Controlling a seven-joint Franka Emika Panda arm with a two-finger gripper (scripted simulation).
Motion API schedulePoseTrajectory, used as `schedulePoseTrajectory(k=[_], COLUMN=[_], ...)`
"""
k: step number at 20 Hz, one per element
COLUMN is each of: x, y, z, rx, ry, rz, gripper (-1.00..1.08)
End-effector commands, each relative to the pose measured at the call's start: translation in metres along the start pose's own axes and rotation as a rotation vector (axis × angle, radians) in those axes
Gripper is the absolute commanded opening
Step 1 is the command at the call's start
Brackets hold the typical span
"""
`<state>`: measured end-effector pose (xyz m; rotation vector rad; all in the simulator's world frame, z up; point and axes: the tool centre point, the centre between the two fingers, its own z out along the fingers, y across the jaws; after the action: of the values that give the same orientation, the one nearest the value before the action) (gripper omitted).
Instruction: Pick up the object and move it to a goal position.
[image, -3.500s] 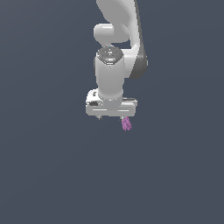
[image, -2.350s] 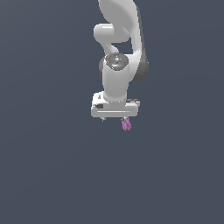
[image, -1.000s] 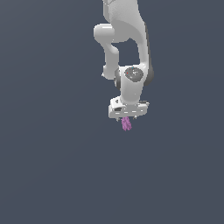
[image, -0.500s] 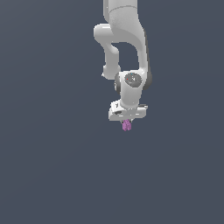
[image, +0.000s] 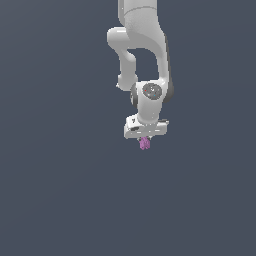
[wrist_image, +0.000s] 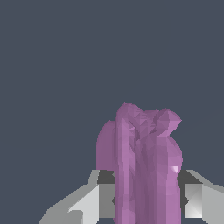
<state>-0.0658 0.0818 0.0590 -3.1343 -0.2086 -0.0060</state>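
- Exterior view is showing the white arm (image: 142, 50) reaching down from the top edge of the frame against a plain dark grey-blue background.
- Its wrist is pointing downward, and the hand (image: 145, 138) is sitting at the lowest end of the arm, roughly mid-frame.
- The object (image: 145, 143), a small purple-pink lump, is protruding directly below the hand, touching it, with nothing but the background showing around its lower end.
- Wrist view is showing the object (wrist_image: 142, 164) at close range: several finger-like lobes are running side by side, bunched together.
- The two grey-white fingertips (wrist_image: 101, 192) are appearing one on each side of the object's base, pressing against it.
- The hand (wrist_image: 146, 194) is closing on the object, with the jaws parted only by the object's width.
- Whether any surface is lying beneath the object cannot be determined; the background is uniform in both views.
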Motion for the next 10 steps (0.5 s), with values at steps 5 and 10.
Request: schedulePoseTrajectory(k=[5,10], x=[0.011,0.038], y=[-0.002,-0.006], z=[-0.005,-0.017], rx=[0.008,0.028], ry=[0.028,0.096], rz=[-0.017,-0.056], gripper=[-1.00,-1.00])
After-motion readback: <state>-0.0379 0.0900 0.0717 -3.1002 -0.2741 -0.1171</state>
